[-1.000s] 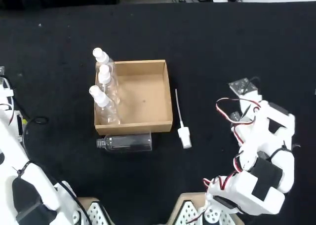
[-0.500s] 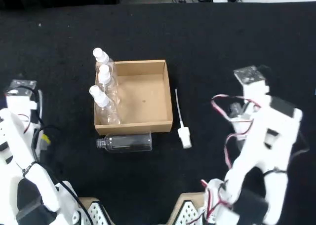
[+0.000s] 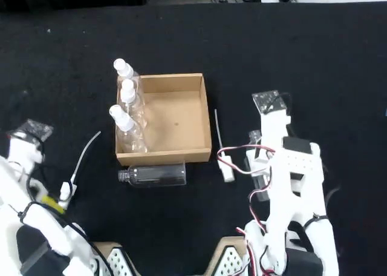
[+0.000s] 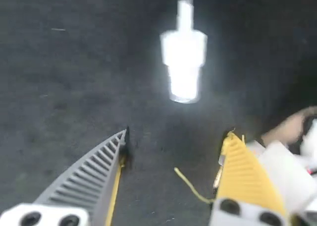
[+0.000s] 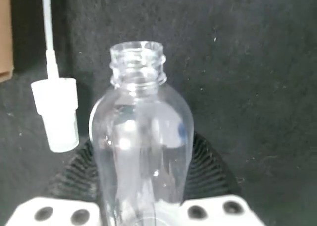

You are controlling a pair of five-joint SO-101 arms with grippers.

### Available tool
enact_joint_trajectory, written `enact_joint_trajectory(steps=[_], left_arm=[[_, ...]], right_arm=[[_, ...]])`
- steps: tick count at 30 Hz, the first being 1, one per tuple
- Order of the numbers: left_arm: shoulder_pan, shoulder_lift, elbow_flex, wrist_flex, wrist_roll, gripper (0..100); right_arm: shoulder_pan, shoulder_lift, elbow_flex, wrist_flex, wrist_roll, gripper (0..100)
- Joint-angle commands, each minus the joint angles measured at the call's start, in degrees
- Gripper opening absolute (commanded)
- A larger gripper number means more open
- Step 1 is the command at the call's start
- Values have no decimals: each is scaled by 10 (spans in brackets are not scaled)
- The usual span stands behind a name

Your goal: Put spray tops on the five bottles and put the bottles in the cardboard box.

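The cardboard box [image 3: 181,150] sits mid-table, and three capped bottles [image 3: 130,109] stand along its left wall. One uncapped clear bottle [image 3: 152,175] lies in front of the box. In the right wrist view, my right gripper [image 5: 141,191] is shut on another uncapped clear bottle [image 5: 141,132]. Its neck points at the mat close to a white spray top [image 5: 55,114]. That spray top [image 3: 225,166] lies just right of the box. My left gripper [image 4: 173,151] is open over the mat, and a second spray top [image 4: 183,67] lies just ahead of its fingers [image 4: 106,174].
Black mat covers the whole table. The second spray top [image 3: 65,191] and its long tube lie on the mat left of the box. The right arm [image 3: 284,179] stands over the right side. Cables and equipment lie beyond the far edge.
The right arm has swung left with its bottle, close to the spray top beside the box. The left arm has shifted, and a spray top with its tube now shows on the left mat.
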Motion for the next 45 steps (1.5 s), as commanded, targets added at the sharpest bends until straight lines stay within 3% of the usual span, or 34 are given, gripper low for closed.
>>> enact_joint_trajectory(steps=[1,6,12,22,30,34,37,41,45], left_arm=[[7,-7,47,-43,-7,277],[22,-7,99,-139,37,277],[-18,-7,136,-297,69,277],[-52,-2,60,-315,81,277],[-21,-1,49,-396,263,277],[-36,-7,42,-405,304,277],[-38,-4,36,-353,285,279],[-9,-1,56,-279,130,278],[17,0,77,-293,95,278]], right_arm=[[-11,-27,8,-26,-14,11],[-11,-28,28,-37,-14,11],[-11,-28,53,-66,-14,11],[-9,-28,63,-67,-13,11],[-8,-29,71,-72,-13,11],[-7,-29,85,-98,-12,11],[-7,-28,84,-99,-13,11],[-7,-29,84,-99,-11,11],[-7,-29,84,-99,-10,11]])
